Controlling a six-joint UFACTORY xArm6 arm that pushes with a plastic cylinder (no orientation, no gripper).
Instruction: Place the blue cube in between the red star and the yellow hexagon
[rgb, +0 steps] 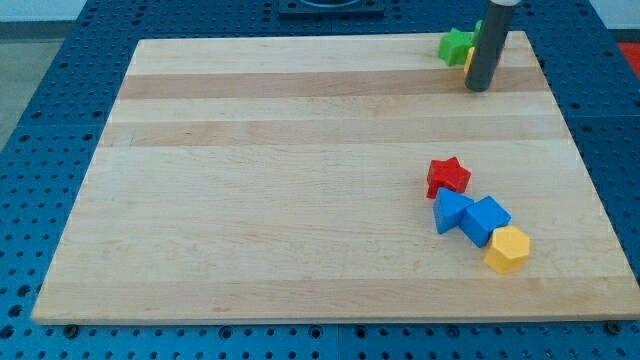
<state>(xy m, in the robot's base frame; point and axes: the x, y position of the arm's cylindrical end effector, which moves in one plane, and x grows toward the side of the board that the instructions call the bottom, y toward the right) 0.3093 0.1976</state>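
The red star (448, 176) lies at the view's right, below the middle. Just below it sits a blue block (451, 211) of unclear shape, touching the blue cube (486, 220) on its right. The yellow hexagon (507, 249) touches the cube's lower right corner. The four form a diagonal chain running down to the right. My tip (479, 87) is at the view's top right, far above this group, beside other blocks.
A green block (455, 46) lies at the top right of the wooden board (250, 180), just left of the rod. A yellow-orange block (468, 60) is mostly hidden behind the rod. A blue perforated table surrounds the board.
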